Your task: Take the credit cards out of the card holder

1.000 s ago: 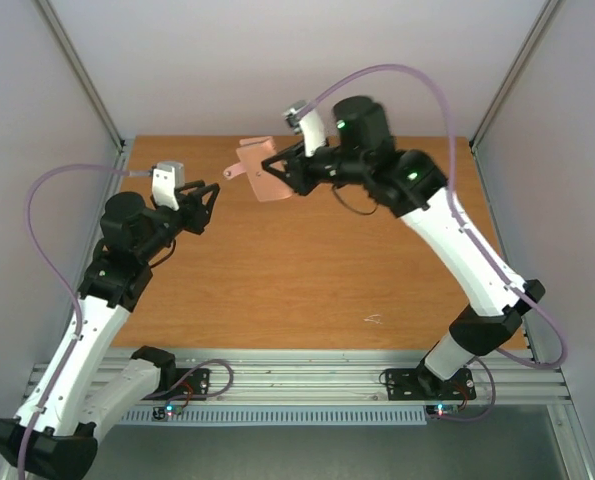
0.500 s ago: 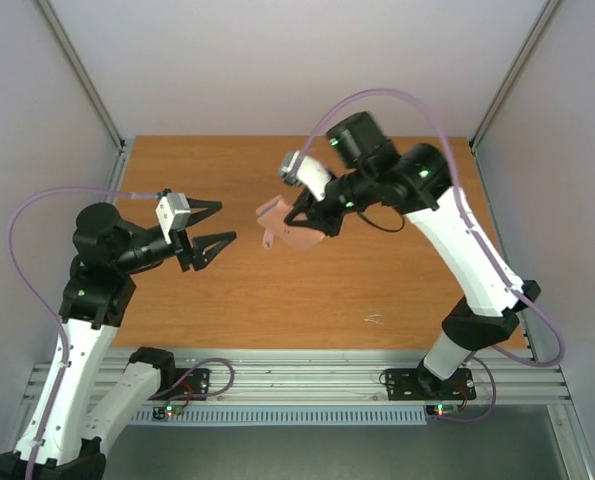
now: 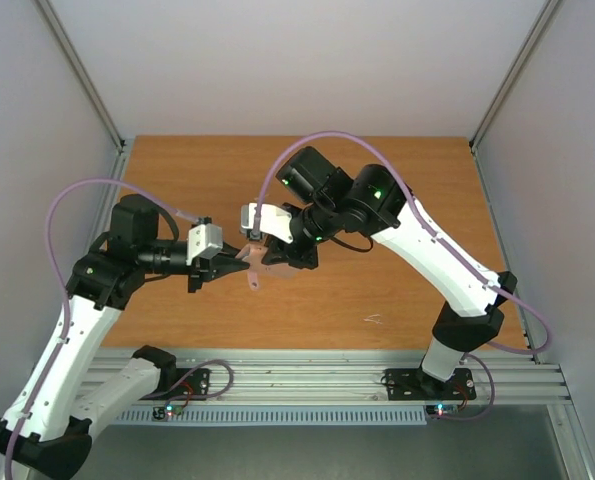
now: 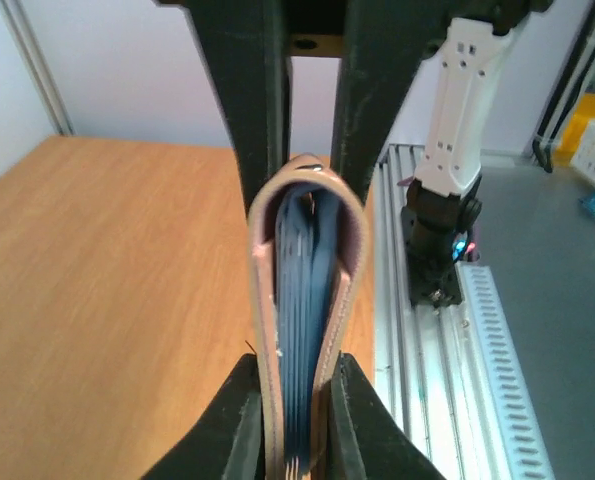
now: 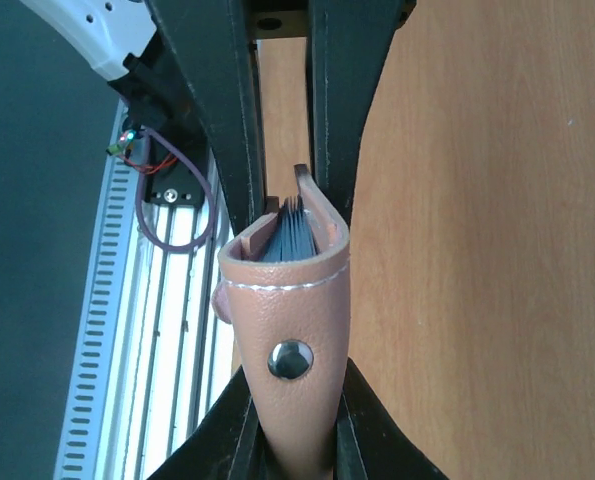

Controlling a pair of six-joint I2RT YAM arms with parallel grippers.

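The dusty-pink card holder [image 3: 263, 256] hangs in the air over the middle of the table, gripped from both ends. My left gripper [image 3: 235, 259] is shut on its open end [image 4: 307, 260], fingers pressing both leather sides. My right gripper [image 3: 277, 248] is shut on the folded end with the snap button [image 5: 290, 359]. Dark blue layers [image 4: 303, 330] are packed edge-on inside the holder [image 5: 289, 300]. I cannot tell which of these are credit cards and which are pockets. A small strap tab [image 3: 254, 281] dangles below.
The wooden table [image 3: 373, 251] lies beneath, with a small white mark [image 3: 373, 320] near the front right. An aluminium rail [image 3: 307, 375] with both arm bases runs along the near edge. Grey walls and metal posts close in the sides.
My left gripper swung right to the card holder, opened wide, then shut on its free end. The right arm carried the holder toward the near edge to meet it.
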